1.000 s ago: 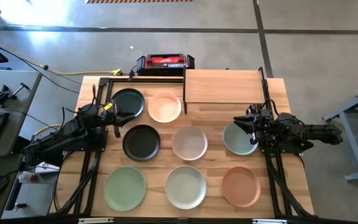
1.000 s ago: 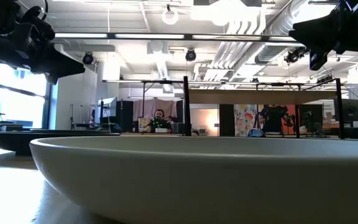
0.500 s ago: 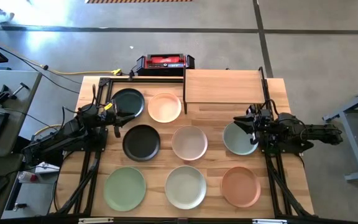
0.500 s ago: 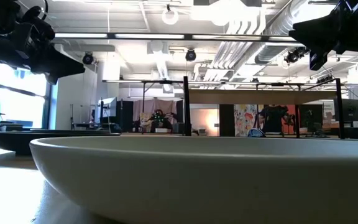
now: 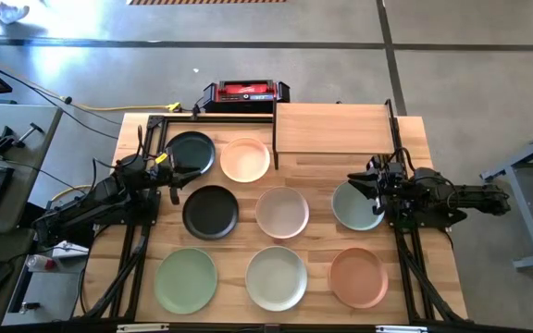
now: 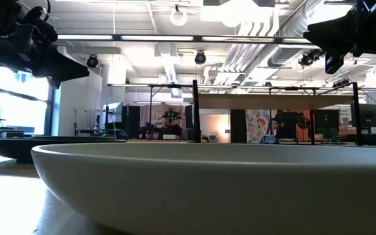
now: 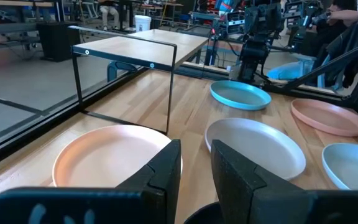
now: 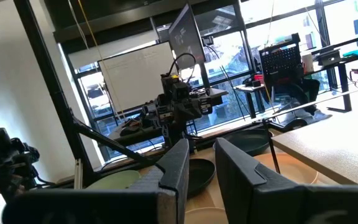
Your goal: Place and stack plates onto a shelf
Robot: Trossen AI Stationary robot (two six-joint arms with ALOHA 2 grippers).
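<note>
While all eight visible plates lie in rows on the table and the shelf at its far right stands bare, the task appears not yet begun. The left gripper hovers between the far black plate and the near black plate, its fingers set a narrow gap apart and gripping nothing. The right gripper hangs over the right edge of the grey-blue plate, its fingers likewise slightly parted and empty. The cream plate lies just left of the shelf and the pale pink plate nearer, off the shelf's near left corner; the light green plate, the off-white plate and the salmon plate form the near row. By this judgement the step in hand is the first pick. The next move calls for either gripper to descend, straddle a plate's rim, pinch it, and lift it clear before carrying it onto the shelf's board.
</note>
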